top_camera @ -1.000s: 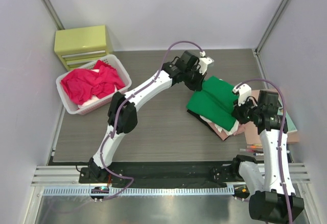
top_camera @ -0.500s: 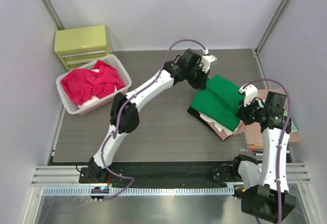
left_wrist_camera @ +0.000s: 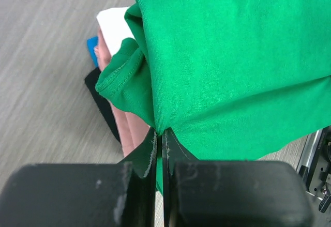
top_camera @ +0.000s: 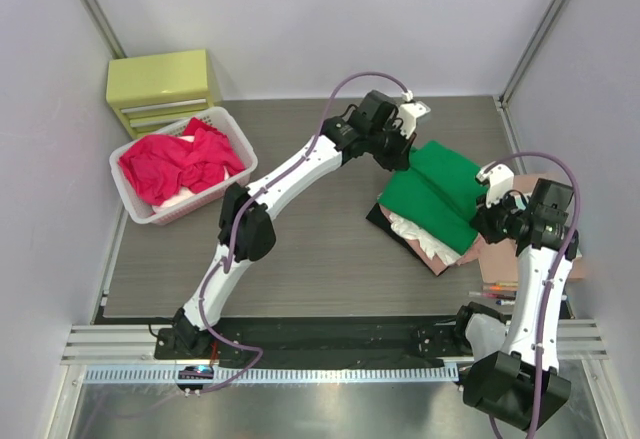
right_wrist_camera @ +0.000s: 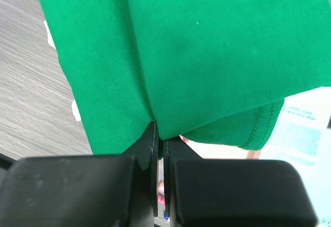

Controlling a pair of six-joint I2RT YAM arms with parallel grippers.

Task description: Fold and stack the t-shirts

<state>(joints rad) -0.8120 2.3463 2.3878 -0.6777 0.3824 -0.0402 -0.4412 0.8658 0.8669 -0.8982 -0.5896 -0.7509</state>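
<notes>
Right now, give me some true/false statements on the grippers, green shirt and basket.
1. The left gripper and right gripper are both shut on the green t-shirt. True.
2. The basket is empty. False: it holds red shirts.
3. The green t-shirt is over a pile of other shirts. True.
4. The yellow drawer unit stands beside that pile. False: it stands in the far left corner, behind the basket.

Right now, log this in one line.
left gripper: shut on green t-shirt | right gripper: shut on green t-shirt | below: folded pile
</notes>
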